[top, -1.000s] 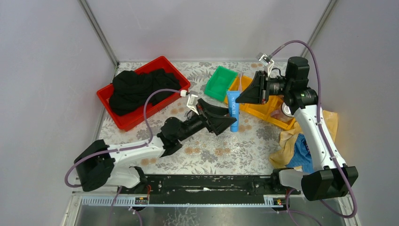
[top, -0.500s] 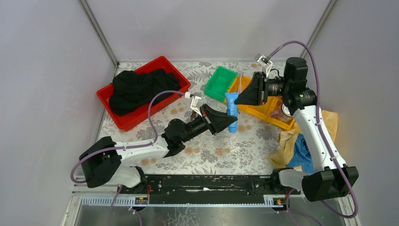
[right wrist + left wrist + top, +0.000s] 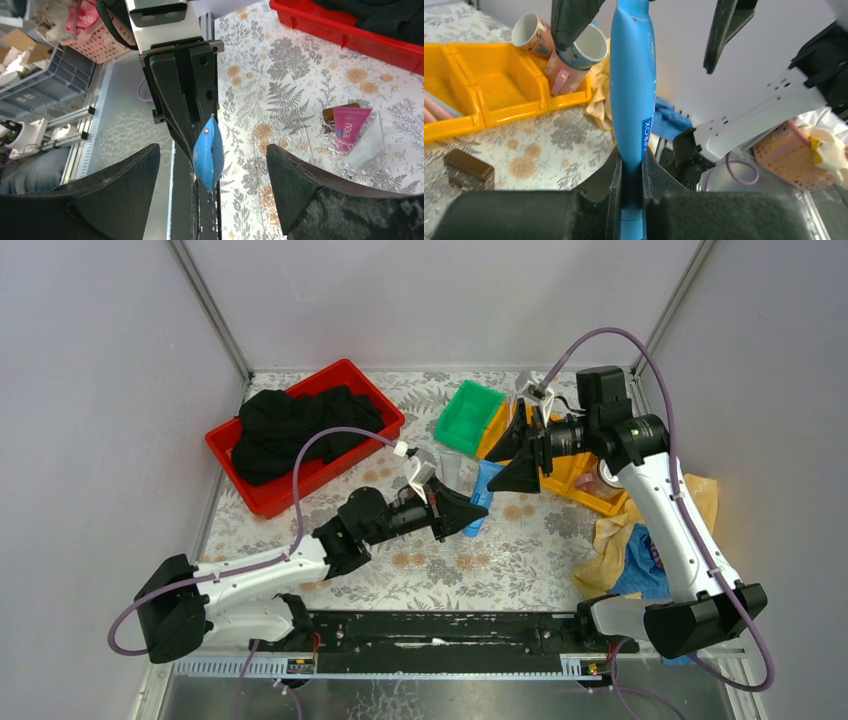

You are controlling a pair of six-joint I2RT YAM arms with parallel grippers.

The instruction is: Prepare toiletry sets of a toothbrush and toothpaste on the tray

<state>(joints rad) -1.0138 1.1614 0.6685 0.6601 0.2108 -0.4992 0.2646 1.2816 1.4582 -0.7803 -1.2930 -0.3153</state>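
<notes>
The blue toothpaste (image 3: 480, 496) tube hangs in the air over the table's middle, with my left gripper (image 3: 467, 512) shut on its cap end. In the left wrist view the toothpaste (image 3: 633, 90) runs up from my left gripper (image 3: 631, 159), squeezed between both pads. My right gripper (image 3: 506, 458) stands open around the tube's far end, touching nothing. Its wrist view shows the toothpaste (image 3: 208, 155) between the wide-apart fingers of my right gripper (image 3: 212, 152). The yellow tray (image 3: 499, 87) holds pale pink toothbrush (image 3: 433, 107) sticks and mugs (image 3: 586, 47). A magenta tube (image 3: 350, 127) lies on the table.
A red bin (image 3: 262, 490) with black cloth sits at the back left, and a green bin (image 3: 468, 418) stands beside the yellow tray (image 3: 575, 475). Small brown blocks (image 3: 468, 165) lie on the flowered table. A yellow cloth and blue bag (image 3: 640, 540) lie at the right edge.
My left gripper closed on the blue tube's cap end. My right gripper, which held the tube's top, opened and let go. Both arms shifted slightly toward the front with the tube.
</notes>
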